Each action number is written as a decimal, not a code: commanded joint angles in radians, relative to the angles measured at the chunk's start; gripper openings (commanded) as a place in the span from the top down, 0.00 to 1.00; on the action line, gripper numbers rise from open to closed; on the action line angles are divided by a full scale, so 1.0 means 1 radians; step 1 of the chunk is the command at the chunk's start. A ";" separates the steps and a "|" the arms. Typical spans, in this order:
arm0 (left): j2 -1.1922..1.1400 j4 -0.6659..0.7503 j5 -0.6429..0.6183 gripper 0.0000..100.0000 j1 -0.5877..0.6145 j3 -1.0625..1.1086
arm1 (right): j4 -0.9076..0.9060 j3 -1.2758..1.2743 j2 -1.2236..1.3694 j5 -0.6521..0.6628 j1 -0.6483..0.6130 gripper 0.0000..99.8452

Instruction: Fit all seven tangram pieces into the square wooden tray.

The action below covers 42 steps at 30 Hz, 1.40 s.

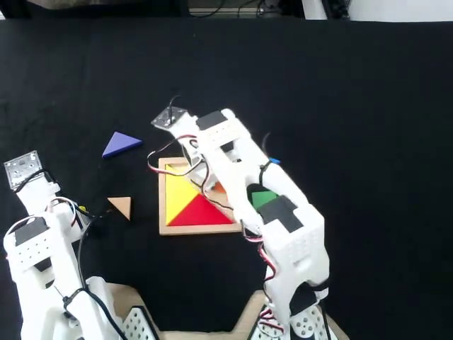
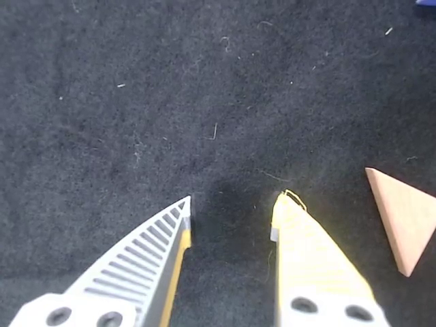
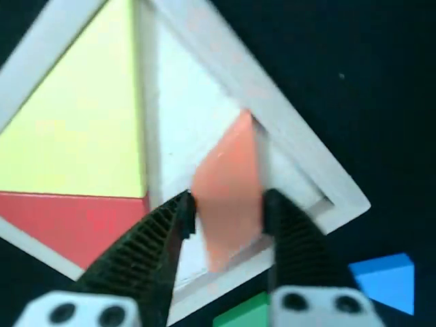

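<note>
No legible text or markings

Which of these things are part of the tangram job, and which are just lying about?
Job: wooden tray; yellow triangle; red triangle; orange piece in the right gripper; green piece; blue piece; blue-violet triangle; tan triangle.
Lying about: black cloth; wooden arm bases.

The worktop [image 1: 368, 92] is black all over, matte and a little fuzzy. Seen close up, it is dotted with pale lint specks [image 2: 121, 85] and a short stray thread [image 2: 214, 131]. Past its far edge a white surface [image 1: 400, 8] shows, with dark cables [image 1: 244, 8] lying beside it. At the near edge sits a pale wooden board [image 1: 241, 324].
</note>
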<state>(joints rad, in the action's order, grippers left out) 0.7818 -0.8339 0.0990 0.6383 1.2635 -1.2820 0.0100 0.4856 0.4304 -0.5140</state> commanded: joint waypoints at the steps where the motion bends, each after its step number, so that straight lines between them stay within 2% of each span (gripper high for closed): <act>1: 0.006 0.014 -0.006 0.81 -0.002 -0.008 | 0.002 0.015 0.001 0.021 -0.009 0.98; 6: 0.014 0.006 -0.038 0.81 -0.008 -0.022 | -0.080 0.101 -0.042 0.017 0.061 0.99; 10: 0.014 -0.069 -0.196 0.81 -0.013 -0.162 | -0.230 0.223 -0.185 0.017 0.112 0.99; 12: 0.014 -0.137 -0.305 0.81 -0.059 -0.280 | -0.278 0.255 -0.271 0.017 0.129 0.99; 16: 0.005 -0.230 -0.523 0.81 -0.320 -0.487 | -0.324 0.255 -0.417 0.017 0.160 0.99; 21: 0.005 -0.229 -0.773 0.80 -0.653 -0.677 | -0.330 0.179 -0.568 0.008 0.161 0.99; 25: 0.005 -0.236 -0.760 0.78 -0.820 -0.780 | -0.328 0.137 -0.704 -0.023 0.161 0.99; 28: 0.015 -0.247 -0.756 0.73 -0.855 -0.814 | -0.319 0.108 -0.788 -0.025 0.160 0.99; 35: 0.015 -0.250 -0.760 0.72 -0.872 -0.828 | -0.109 -0.148 -0.981 -0.060 0.055 0.99; 42: 0.015 -0.244 -0.760 0.72 -0.872 -0.786 | 0.055 -0.358 -1.069 -0.060 0.048 0.99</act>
<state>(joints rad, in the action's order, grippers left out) 0.7818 -1.0825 -0.6513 -0.2209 0.4872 -1.3126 -0.2892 -0.5347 0.3798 -0.4511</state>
